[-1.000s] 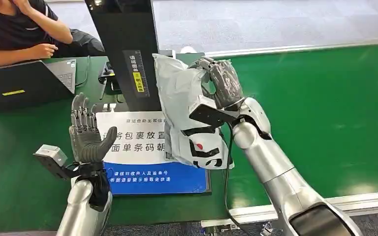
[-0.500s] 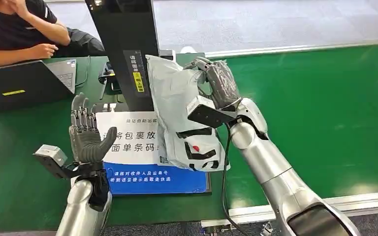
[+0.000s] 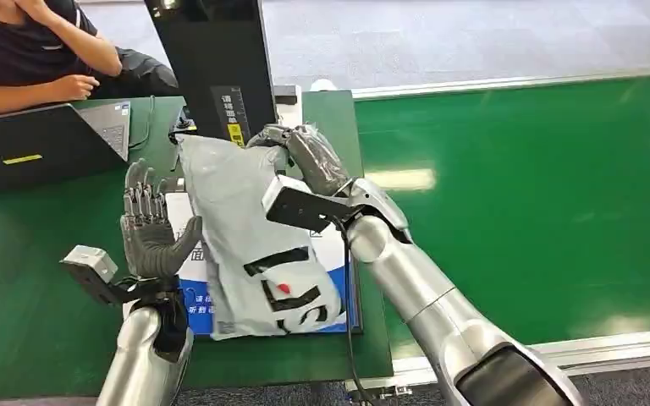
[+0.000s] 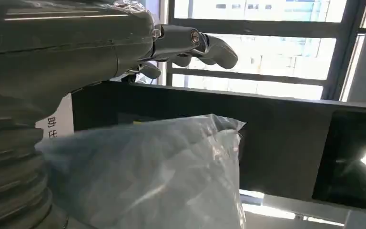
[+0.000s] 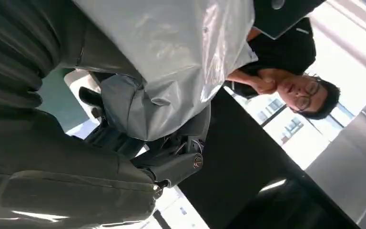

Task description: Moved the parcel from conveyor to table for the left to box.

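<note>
On the desk, left to right:
left hand: our left hand [image 3: 148,228] is raised over the desk [image 3: 25,296], upright, fingers apart, holding nothing. It stands just beside the parcel's near edge; we can't tell if it touches.
parcel: the grey poly parcel [image 3: 250,241] is tilted, upper end lifted, lower end hanging above the blue-and-white instruction sheet [image 3: 345,292]. So it's over the desk, off the conveyor [image 3: 542,186].
right hand: our right hand [image 3: 309,161] grips the parcel's upper end, fingers wrapped into the bunched film (right wrist view shows it [image 5: 138,102]).
step, our read: we're lowering the parcel onto the sheet.
how to do it well: we'd ease the held end down until the parcel lies flat, then let go. Film is slack, so it will sag and slide; keep it away from the black scanner post [image 3: 212,68] right behind it. Leave it within our left hand's reach.
risk: dropping it early could send it over the desk's near edge.
counts: 1 parcel, 1 sheet, 1 scanner post, 1 laptop [image 3: 42,144], 1 person [image 3: 34,51] seated far left, 2 robot hands.
</note>
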Tool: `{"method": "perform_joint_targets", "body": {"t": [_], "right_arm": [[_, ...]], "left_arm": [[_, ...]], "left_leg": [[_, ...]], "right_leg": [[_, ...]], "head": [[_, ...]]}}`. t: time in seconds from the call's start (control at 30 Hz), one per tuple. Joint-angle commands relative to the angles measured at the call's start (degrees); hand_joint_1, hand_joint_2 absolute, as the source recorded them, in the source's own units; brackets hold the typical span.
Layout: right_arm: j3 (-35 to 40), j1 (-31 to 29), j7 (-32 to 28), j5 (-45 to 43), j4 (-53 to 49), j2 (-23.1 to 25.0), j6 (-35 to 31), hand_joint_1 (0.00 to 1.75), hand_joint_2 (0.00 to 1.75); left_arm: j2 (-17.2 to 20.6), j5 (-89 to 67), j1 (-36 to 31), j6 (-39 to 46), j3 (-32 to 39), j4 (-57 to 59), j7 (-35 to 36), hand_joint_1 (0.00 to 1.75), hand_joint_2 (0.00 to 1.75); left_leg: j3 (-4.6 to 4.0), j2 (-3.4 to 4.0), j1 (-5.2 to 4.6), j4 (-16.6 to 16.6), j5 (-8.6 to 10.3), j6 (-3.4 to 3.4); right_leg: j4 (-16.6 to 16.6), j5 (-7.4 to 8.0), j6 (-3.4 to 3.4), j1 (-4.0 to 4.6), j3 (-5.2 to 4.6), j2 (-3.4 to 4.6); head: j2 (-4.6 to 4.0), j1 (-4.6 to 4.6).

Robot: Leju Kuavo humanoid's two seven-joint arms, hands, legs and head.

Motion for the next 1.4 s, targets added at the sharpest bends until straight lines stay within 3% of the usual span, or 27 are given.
{"method": "perform_joint_targets", "body": {"t": [0.03,0.07,0.43,0.47,0.53,0.73,1.33,1.37,1.4], "right_arm": [[2.2,-4.7,0.4,0.9,9.6,1.6,-2.1,1.75,1.75],[2.2,-4.7,0.4,0.9,9.6,1.6,-2.1,1.75,1.75],[2.2,-4.7,0.4,0.9,9.6,1.6,-2.1,1.75,1.75],[3.0,-4.2,4.2,5.1,10.4,1.3,-6.5,1.75,1.75],[1.7,-2.6,3.9,6.2,12.6,0.6,-8.4,1.75,1.75],[1.5,1.2,7.5,8.3,25.3,-2.3,0.7,1.75,1.75],[1.5,2.1,8.0,9.1,27.0,-2.9,0.8,1.75,1.75],[1.5,2.1,8.0,9.1,27.0,-2.9,0.8,0.0,1.75],[-0.8,4.1,13.8,7.8,27.4,-3.8,4.4,0.0,1.75]], "left_arm": [[1.6,0.3,-0.9,0.0,0.4,3.4,0.3,0.0,1.75],[1.6,0.3,-0.9,0.0,0.4,3.4,0.3,0.0,1.75],[1.6,0.3,-0.9,0.0,0.4,3.4,0.3,0.0,1.75],[1.8,-0.3,-1.1,-0.7,0.0,3.5,0.4,0.0,1.75],[1.5,-0.9,-1.2,-1.2,0.9,3.2,0.7,0.0,1.75],[0.9,-2.4,-1.6,-2.1,3.0,5.5,0.2,0.0,1.75],[0.7,-2.9,-2.0,-2.3,3.6,5.7,0.1,0.0,1.75],[0.7,-2.9,-2.0,-2.3,3.6,5.7,0.1,0.0,1.75],[0.4,-3.4,-1.0,-1.9,4.1,4.7,0.3,0.0,1.75]], "left_leg": [[0.45,0.09,0.02,-0.1,-0.1,-0.02],[0.15,-0.01,-0.02,0.0,-0.02,-0.01],[0.08,-0.05,-0.03,0.0,-0.02,-0.01],[0.2,-0.05,-0.01,0.0,-0.05,-0.03],[0.24,-0.06,0.0,0.0,-0.05,-0.03],[0.5,-0.25,0.03,-0.2,0.03,0.0],[0.24,-0.15,0.0,-0.1,-0.03,-0.02],[0.19,-0.13,0.0,0.0,-0.02,-0.01],[0.31,-0.18,0.0,-0.1,-0.03,-0.02]], "right_leg": [[-0.1,-0.03,-0.17,0.05,0.36,0.04],[0.0,-0.01,-0.08,-0.01,0.14,-0.03],[0.0,-0.02,-0.08,-0.02,0.06,-0.06],[0.0,-0.04,-0.12,0.01,0.17,-0.07],[0.0,-0.04,-0.12,0.02,0.22,-0.08],[-0.3,0.0,-0.11,0.06,0.56,-0.28],[-0.1,-0.03,-0.09,0.03,0.21,-0.16],[-0.1,-0.02,-0.08,0.02,0.16,-0.14],[-0.1,-0.04,-0.12,0.04,0.28,-0.2]], "head": [[0.0,0.0],[0.0,0.02],[0.0,0.0],[0.0,0.0],[0.0,0.0],[0.0,0.0],[-0.02,0.0],[0.0,0.0],[0.0,0.0]]}}
